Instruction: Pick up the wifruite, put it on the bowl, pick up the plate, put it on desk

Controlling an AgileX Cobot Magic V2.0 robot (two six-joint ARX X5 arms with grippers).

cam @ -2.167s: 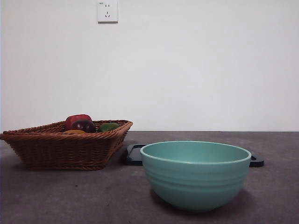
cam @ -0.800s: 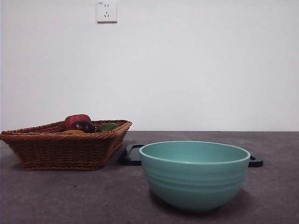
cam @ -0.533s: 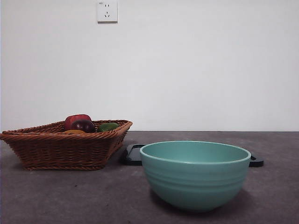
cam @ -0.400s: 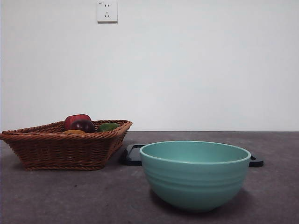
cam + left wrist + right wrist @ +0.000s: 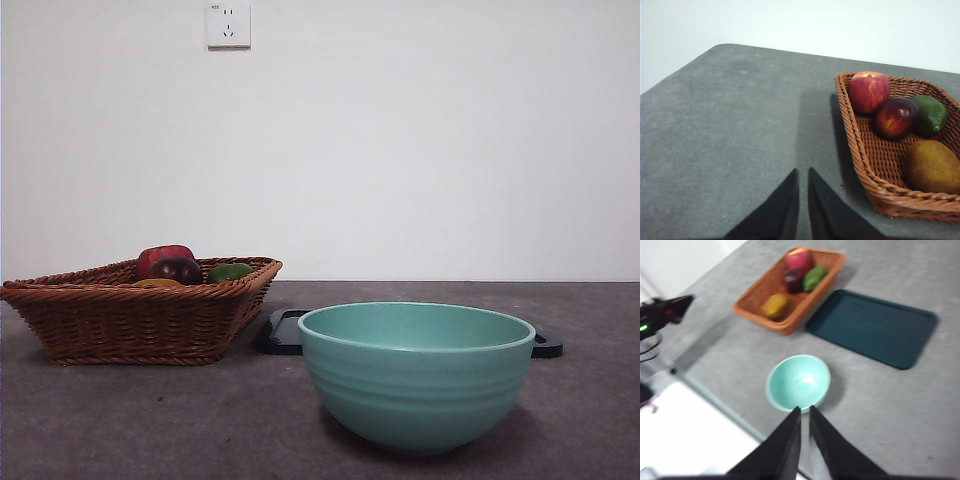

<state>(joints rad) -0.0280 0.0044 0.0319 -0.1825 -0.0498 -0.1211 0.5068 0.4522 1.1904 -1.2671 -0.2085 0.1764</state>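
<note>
While both arms wait out of the front view, the mint-green bowl stands nearest the camera on the dark grey desk, upright and with nothing in it. Behind it lies a flat dark tray, only its two ends showing past the bowl's sides. Further back and to the side sits the brown wicker basket, just beside the tray's end, with fruit heaped in it.

From the left wrist, the left gripper hangs over bare desk beside the basket's rim, its two black jaws nearly touching, only a thin slit between them, and nothing held. The wifruite lies in the near corner of the basket, off to one side of those jaws and apart from them. Beyond it rest a dark red fruit, a green fruit and a red apple.

The right gripper hovers high above the desk, jaws likewise drawn almost together and gripping nothing, with the bowl just past their tips and the wifruite far off in the basket.
</note>
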